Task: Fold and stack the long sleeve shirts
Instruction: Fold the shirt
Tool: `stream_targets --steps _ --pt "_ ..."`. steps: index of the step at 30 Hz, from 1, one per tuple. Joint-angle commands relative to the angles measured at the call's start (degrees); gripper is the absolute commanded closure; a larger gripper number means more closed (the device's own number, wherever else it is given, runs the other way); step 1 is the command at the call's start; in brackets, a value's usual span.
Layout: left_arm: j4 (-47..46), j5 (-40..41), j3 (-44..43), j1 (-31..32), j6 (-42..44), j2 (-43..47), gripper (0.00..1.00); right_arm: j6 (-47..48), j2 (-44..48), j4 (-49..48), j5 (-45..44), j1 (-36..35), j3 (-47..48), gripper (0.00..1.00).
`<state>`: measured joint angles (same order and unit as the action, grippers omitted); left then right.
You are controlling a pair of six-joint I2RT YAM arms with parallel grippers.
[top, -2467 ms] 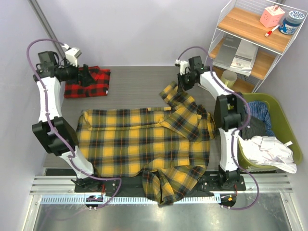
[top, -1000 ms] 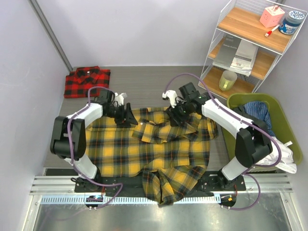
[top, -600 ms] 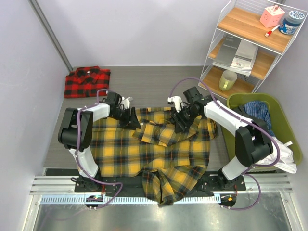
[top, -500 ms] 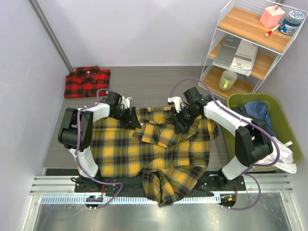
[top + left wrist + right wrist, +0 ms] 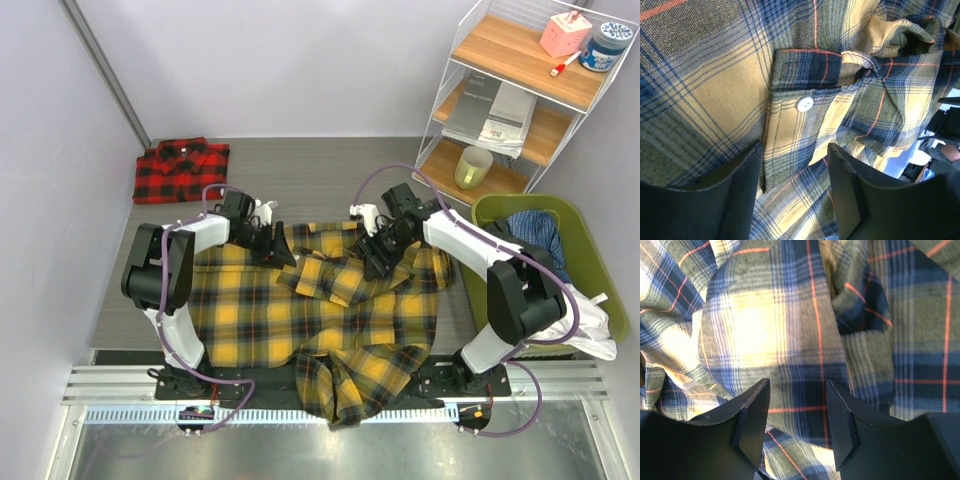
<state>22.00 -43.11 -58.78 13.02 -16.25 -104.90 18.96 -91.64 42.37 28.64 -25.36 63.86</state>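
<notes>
Arms (image 5: 455, 237) reach inward: left pincer (image 5: 279, 256), right pincer (image 5: 379, 266) over yellow shirt (image 5: 300, 325).

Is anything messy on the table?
Yes. The yellow shirt is not flat: a sleeve lies crumpled across its top, and its near edge droops off the table.

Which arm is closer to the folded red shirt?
Left. The left arm is just in front of the red shirt; the right arm is much farther right.

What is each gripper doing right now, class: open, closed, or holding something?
Left gripper: open, jaws apart over the cuff of the yellow plaid shirt.
Right gripper: open, over the same shirt, gripping nothing.
</notes>
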Motion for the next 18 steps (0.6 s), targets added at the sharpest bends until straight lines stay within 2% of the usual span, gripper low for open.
stream_targets --steps 1,7,9,11,12,13,14,15,16,18 --pt "-5.65 -4.15 0.95 0.96 0.69 -1.8 0.53 -0.15 -0.83 -0.44 1.77 0.23 0.48 0.46" --pt "-7.41 -6.55 1.39 1.05 -0.01 1.71 0.68 -0.77 -0.91 -0.89 2.12 0.23 0.04 0.46" --pt "-7.5 -6.98 1.39 1.05 0.08 1.98 0.69 -0.85 -0.91 -0.88 2.03 0.23 0.13 0.47" --pt "-7.67 -6.64 1.22 1.05 0.08 1.28 0.64 -0.68 -0.91 -0.88 2.12 0.23 0.3 0.46" --pt "-7.67 -6.2 1.13 1.13 -0.01 0.84 0.58 -0.77 -0.83 -0.97 2.12 0.23 0.48 0.46" --pt "-7.93 -5.76 0.95 1.22 -0.18 0.23 0.48 -0.51 -0.83 -0.97 2.03 0.32 0.48 0.46" --pt "-8.37 -5.23 0.6 1.31 -0.36 -1.08 0.48 -0.59 -0.74 -0.97 2.12 0.23 0.57 0.46" --pt "-8.38 -4.79 0.08 1.48 -0.36 -1.79 0.51 -0.5 -0.65 -0.97 1.94 0.23 0.74 0.46" --pt "-8.38 -4.27 -0.27 1.66 -0.62 -2.49 0.61 -0.59 -0.56 -0.97 1.86 0.23 1.01 0.45" --pt "-8.12 -5.22 -1.94 1.84 -0.71 -3.29 0.73 -0.33 0.58 -0.8 1.85 0.66 1.53 0.44"
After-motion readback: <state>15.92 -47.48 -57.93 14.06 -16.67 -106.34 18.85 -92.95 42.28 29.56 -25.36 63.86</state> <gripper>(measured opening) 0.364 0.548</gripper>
